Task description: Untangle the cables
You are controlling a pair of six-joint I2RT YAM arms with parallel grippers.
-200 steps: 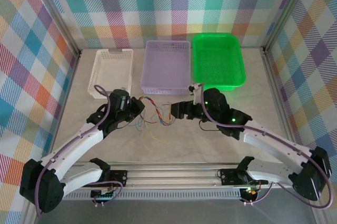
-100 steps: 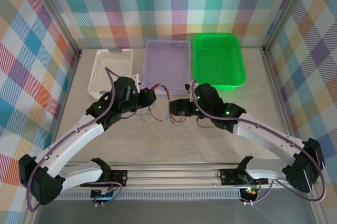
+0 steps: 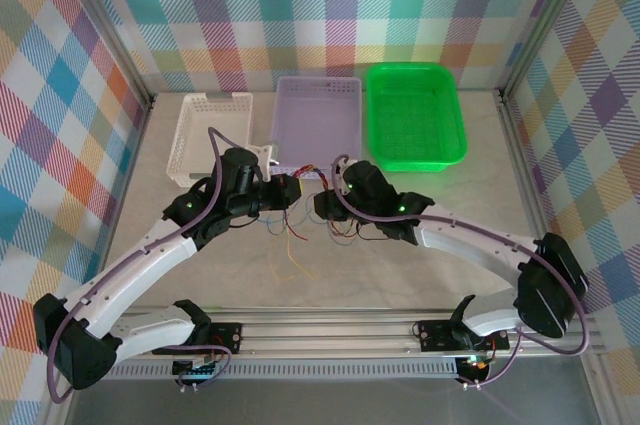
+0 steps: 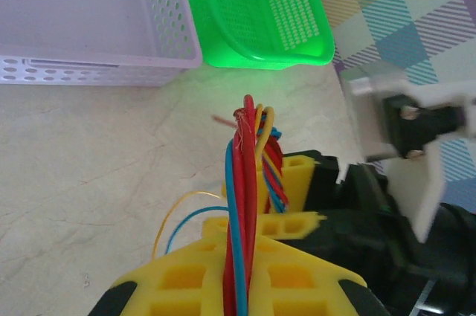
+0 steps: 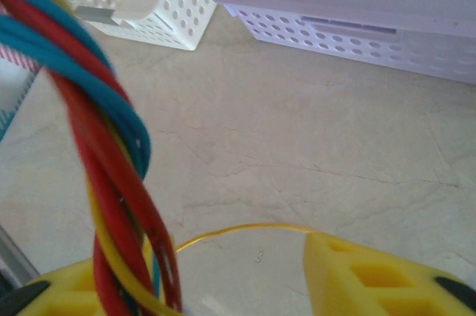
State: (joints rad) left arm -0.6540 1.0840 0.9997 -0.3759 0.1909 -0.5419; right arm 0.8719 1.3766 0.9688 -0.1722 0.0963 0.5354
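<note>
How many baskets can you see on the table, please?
3: a white basket on the left, a lavender basket in the middle and a green basket on the right, side by side at the far end. None appears hidden.

My left arm (image 3: 150, 255), my right arm (image 3: 480, 243) wearing white shells; black joint housings (image 3: 545, 290) bulging at ends. Purple cables (image 3: 210, 137) running along both. Green light (image 3: 399, 207) glowing on right arm. My left fingers (image 4: 186, 279), right fingers (image 5: 372, 279) showing yellow, blocky, square-pocketed.
</note>
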